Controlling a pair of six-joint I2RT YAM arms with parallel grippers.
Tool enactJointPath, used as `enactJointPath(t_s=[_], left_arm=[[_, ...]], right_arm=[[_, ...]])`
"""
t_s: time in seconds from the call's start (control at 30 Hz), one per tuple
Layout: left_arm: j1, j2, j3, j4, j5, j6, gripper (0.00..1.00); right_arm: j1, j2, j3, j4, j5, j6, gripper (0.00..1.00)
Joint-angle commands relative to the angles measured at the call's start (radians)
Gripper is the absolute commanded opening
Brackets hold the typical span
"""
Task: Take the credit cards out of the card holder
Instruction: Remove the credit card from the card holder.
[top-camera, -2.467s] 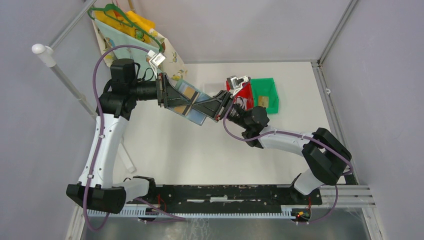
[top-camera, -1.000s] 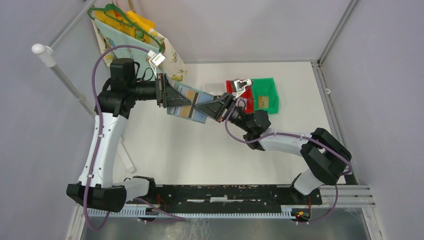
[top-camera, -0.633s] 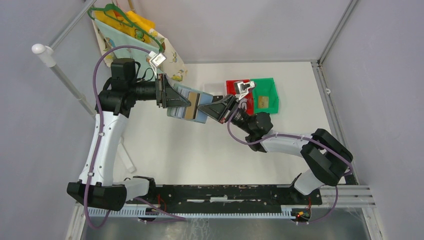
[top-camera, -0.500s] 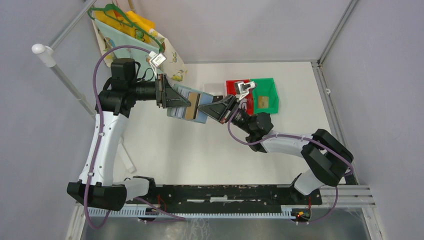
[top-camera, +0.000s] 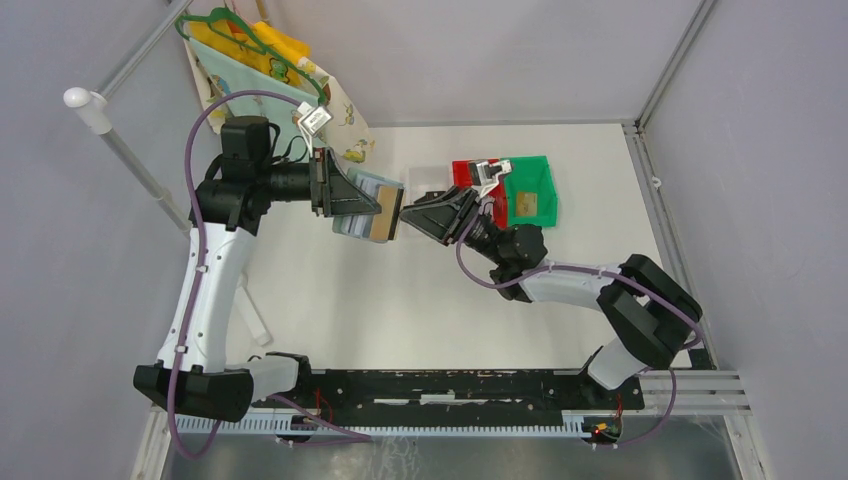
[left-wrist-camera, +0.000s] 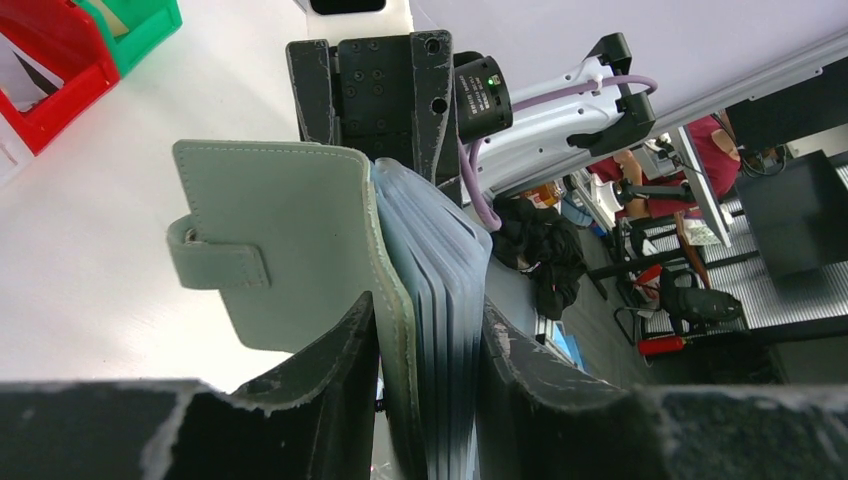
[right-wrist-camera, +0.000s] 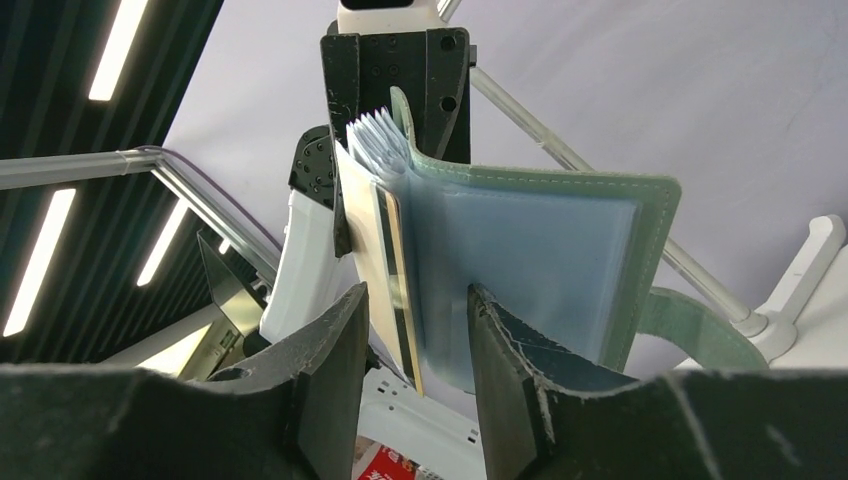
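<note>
- Resting in the green bin (top-camera: 545, 170) on the surface (top-camera: 400, 310): one tan card (top-camera: 527, 205), so judged partly done.
- Held aloft, on edge: the card holder (top-camera: 365, 200), long axis seemingly running gripper to gripper, free edge toward the right arm, strapped cover swung aside.
- Clamped on its spine end: left gripper (left-wrist-camera: 428, 310).
- Parted, straddling a pocket: right gripper (right-wrist-camera: 415, 295).
- Seated in that pocket, not yet drawn: striped credit cards (right-wrist-camera: 385, 255).

White arms (top-camera: 210, 290), black joints (top-camera: 235, 200), purple cables (top-camera: 245, 93)
</note>
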Motion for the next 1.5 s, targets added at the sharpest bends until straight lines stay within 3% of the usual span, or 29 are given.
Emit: enactJointPath(t_s=[0.0, 0.3, 0.53, 0.77, 1.03, 1.1, 1.27, 1.37, 1.47], left_arm=[[-0.008, -0.01, 0.056, 0.02, 0.053, -0.013, 0.02], [-0.006, 0.003, 0.067, -0.021, 0.005, 0.03, 0.02], [0.0, 0.037, 0.138, -0.166, -0.101, 0.18, 0.02], [0.002, 0.038, 0.157, -0.182, -0.078, 0.206, 0.02], [0.003, 0.045, 0.18, -0.193, -0.026, 0.201, 0.02], [0.003, 0.046, 0.177, -0.194, -0.026, 0.201, 0.02], [0.004, 0.048, 0.178, -0.192, -0.026, 0.197, 0.02], [0.003, 0.051, 0.181, -0.189, -0.026, 0.189, 0.02], [0.003, 0.05, 0.185, -0.187, -0.03, 0.187, 0.02]], right_arm=[[0.012, 0.029, 0.081, 0.064, -0.042, 0.02, 0.46], [0.017, 0.047, 0.106, 0.154, -0.091, 0.064, 0.27], [-0.011, 0.003, 0.039, 0.178, -0.113, 0.071, 0.11], [-0.026, -0.021, 0.005, 0.152, -0.122, 0.058, 0.0], [-0.038, -0.053, -0.037, 0.136, -0.118, 0.035, 0.02], [-0.037, -0.053, -0.026, 0.132, -0.121, 0.031, 0.16], [-0.022, -0.024, 0.029, 0.146, -0.139, 0.047, 0.35], [-0.009, 0.003, 0.059, 0.158, -0.147, 0.057, 0.41], [-0.001, 0.024, 0.072, 0.182, -0.132, 0.073, 0.37]])
